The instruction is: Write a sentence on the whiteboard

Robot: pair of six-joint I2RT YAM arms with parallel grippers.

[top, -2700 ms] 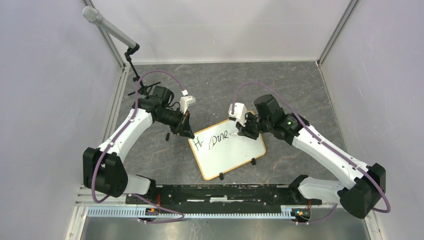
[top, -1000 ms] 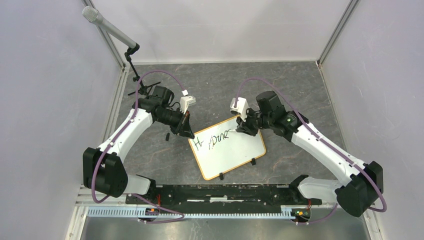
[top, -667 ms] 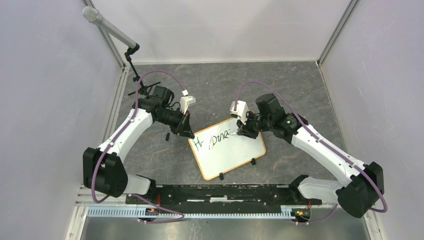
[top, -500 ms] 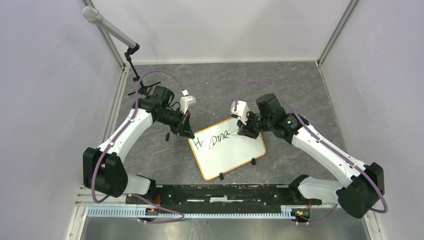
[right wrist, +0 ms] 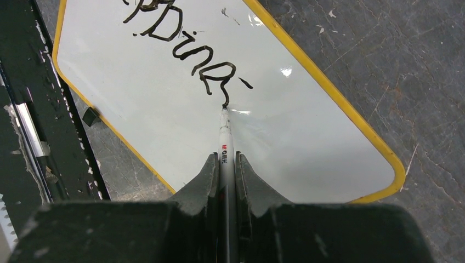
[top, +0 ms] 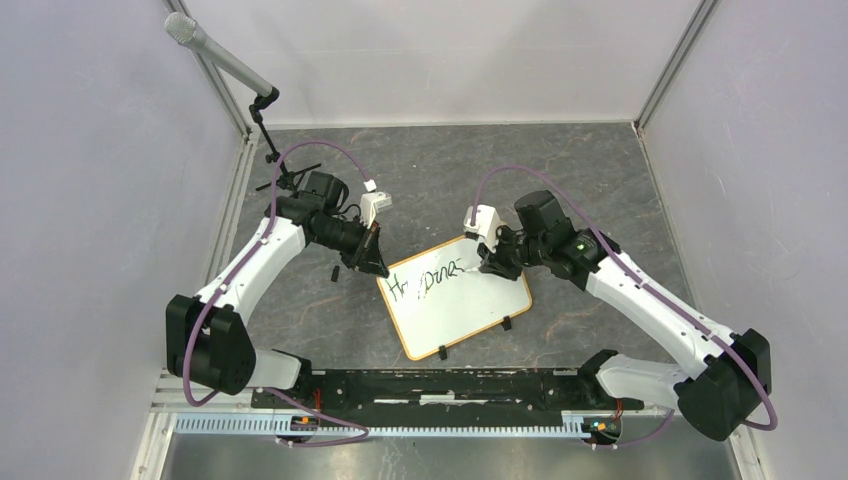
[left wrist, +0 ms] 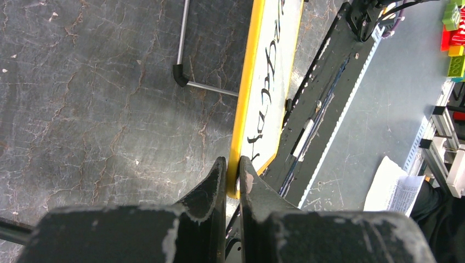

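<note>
Two arms, one whiteboard.

Top view: board lies skewed at desk centre, between the arms. Sentence is one short line near the far edge, roughly legible. L gripper at far-left corner, R gripper over far-right part.

L wrist: gripper clamped on the yellow frame at the corner.

R wrist: gripper clamped on marker; tip touching board at end of last letter.
</note>
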